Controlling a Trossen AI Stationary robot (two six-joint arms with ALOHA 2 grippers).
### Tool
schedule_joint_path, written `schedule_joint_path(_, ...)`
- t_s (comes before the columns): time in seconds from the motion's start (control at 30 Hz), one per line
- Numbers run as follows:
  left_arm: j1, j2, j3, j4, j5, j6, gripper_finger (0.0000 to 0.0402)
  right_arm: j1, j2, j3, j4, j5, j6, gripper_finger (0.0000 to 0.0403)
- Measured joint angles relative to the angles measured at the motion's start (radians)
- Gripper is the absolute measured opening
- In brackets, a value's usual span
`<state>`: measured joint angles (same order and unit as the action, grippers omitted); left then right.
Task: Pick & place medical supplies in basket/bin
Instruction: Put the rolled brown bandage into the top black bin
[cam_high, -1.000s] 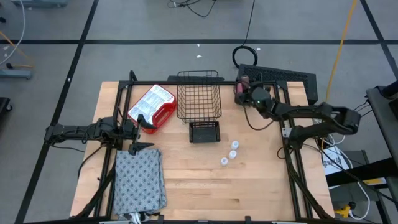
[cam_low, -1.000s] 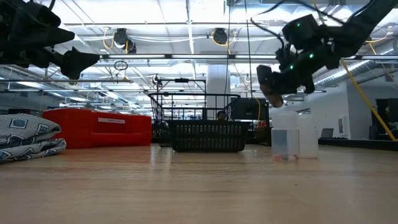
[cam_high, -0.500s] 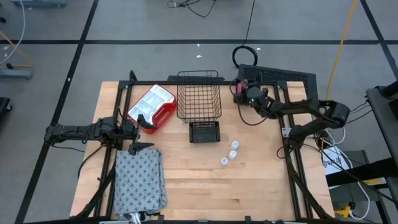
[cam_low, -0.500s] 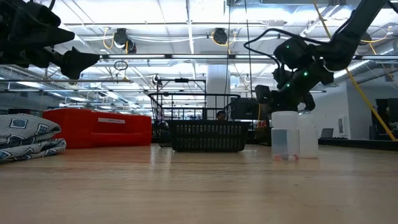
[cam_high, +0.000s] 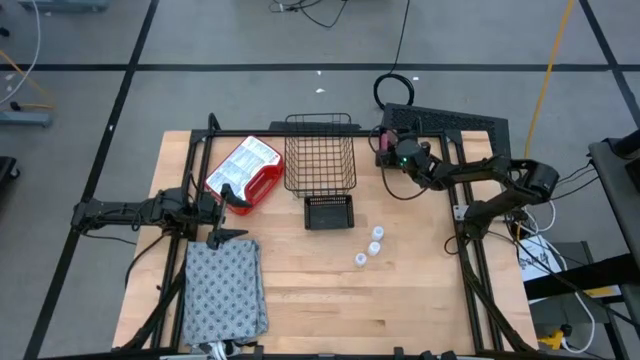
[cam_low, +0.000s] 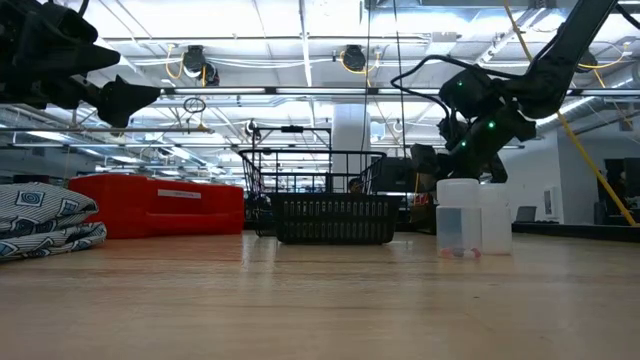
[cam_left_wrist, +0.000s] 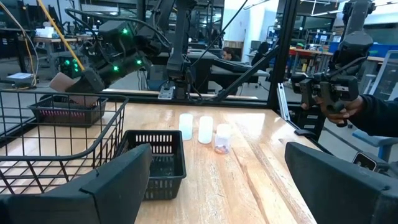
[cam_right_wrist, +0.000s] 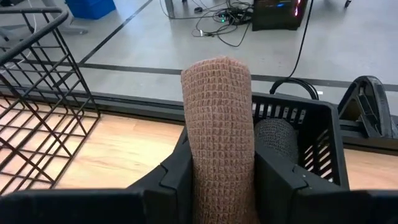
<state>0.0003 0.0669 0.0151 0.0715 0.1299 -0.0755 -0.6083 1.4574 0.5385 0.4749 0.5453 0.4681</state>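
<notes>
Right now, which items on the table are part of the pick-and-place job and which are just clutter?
Job:
- brown roll, held in the right gripper
- three white vials
- grey dotted cloth
- wire basket
- small black bin

Lying about:
- red package

The left gripper waits open near the cloth.

1. The right end effector (cam_high: 389, 152) now sits about as far toward the far edge of the tabletop as a second ago, beside the basket (cam_high: 320, 152).
2. In the low view it hangs lower than before, just above the vials (cam_low: 459, 216).
3. The right arm's elbow is now drawn in closer to the tabletop's right edge.
</notes>
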Motion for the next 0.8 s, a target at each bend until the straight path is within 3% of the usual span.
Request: schedule_joint_path(0.8,0.000,0.000,0.000,0.000,0.000,0.000,0.0374,0.000,0.000,0.000,-0.013,0.003,-0.009,0.0157)
